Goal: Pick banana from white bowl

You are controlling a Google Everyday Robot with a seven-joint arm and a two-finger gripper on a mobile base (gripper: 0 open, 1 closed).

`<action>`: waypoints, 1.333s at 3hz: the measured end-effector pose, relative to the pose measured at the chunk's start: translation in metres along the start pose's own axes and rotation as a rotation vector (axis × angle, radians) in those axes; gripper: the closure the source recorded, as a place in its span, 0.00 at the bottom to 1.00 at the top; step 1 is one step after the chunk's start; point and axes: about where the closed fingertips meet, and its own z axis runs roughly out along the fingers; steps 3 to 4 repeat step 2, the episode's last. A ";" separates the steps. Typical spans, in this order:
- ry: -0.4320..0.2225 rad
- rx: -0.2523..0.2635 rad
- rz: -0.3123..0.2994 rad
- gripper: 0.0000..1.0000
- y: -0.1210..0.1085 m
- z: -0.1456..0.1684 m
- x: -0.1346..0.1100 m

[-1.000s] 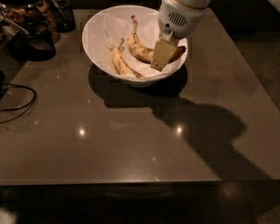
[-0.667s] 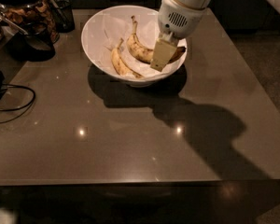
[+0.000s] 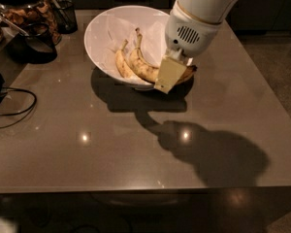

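Dark tabletop (image 3: 136, 144) bears the white bowl (image 3: 94, 30), the gripper (image 3: 170, 79) holding the banana (image 3: 143, 68) and moving it out of the bowl.

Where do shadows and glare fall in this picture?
Camera view: the arm's large dark shadow lies on the table in front of the white bowl; two small glare spots shine on it; the gripper, at the bowl's right rim holding the banana, is brightly lit.
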 end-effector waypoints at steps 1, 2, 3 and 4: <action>0.012 0.008 0.040 1.00 0.035 -0.011 0.014; 0.008 0.014 0.042 1.00 0.038 -0.013 0.014; 0.008 0.014 0.042 1.00 0.038 -0.013 0.014; 0.008 0.014 0.042 1.00 0.038 -0.013 0.014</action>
